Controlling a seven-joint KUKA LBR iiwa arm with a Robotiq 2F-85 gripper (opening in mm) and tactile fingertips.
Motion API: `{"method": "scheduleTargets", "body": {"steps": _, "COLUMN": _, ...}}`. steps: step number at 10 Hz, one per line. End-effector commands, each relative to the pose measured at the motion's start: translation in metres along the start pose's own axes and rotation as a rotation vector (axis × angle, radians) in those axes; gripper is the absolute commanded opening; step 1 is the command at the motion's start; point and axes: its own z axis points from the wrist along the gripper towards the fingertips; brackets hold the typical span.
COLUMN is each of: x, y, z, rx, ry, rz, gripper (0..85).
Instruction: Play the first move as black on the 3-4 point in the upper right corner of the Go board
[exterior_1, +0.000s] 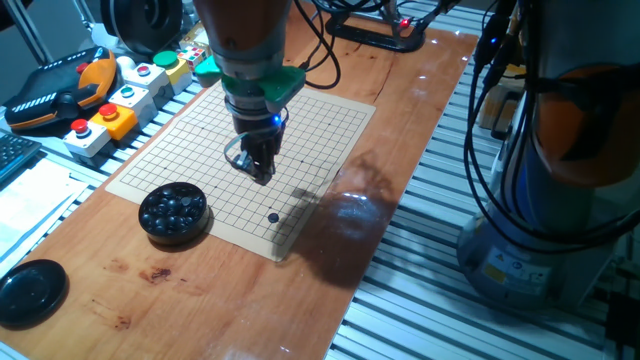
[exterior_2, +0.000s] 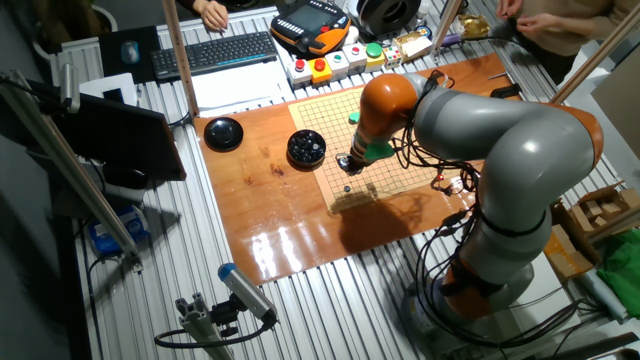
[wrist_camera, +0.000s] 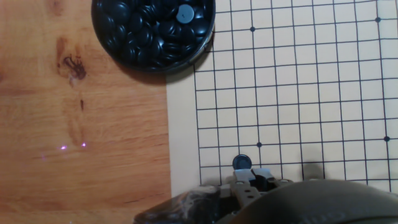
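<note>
One black stone (exterior_1: 273, 217) lies alone on the Go board (exterior_1: 330, 130), on a crossing near the board's corner closest to the table's front edge. It also shows in the hand view (wrist_camera: 242, 163) and in the other fixed view (exterior_2: 347, 188). My gripper (exterior_1: 261, 175) hangs above the board, a few squares away from the stone and not touching it. Its jaws are fully shut with nothing between them. In the hand view the fingertips (wrist_camera: 246, 178) sit at the bottom edge, just below the stone. The round black bowl (exterior_1: 173, 212) of many stones stands beside the board's edge.
The bowl's black lid (exterior_1: 30, 292) lies on the wooden table top at the front left. A box of coloured push buttons (exterior_1: 110, 110) and an orange teach pendant (exterior_1: 60, 90) sit behind the board. A keyboard (exterior_2: 215, 52) lies at the left. Cables hang at the right.
</note>
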Motion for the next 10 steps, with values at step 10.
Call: {"method": "scheduleTargets", "body": {"steps": 10, "x": -0.0025, "y": -0.0027, "z": 0.0009, "rx": 0.011, "ry": 0.003, "rz": 0.011, "gripper": 0.7}}
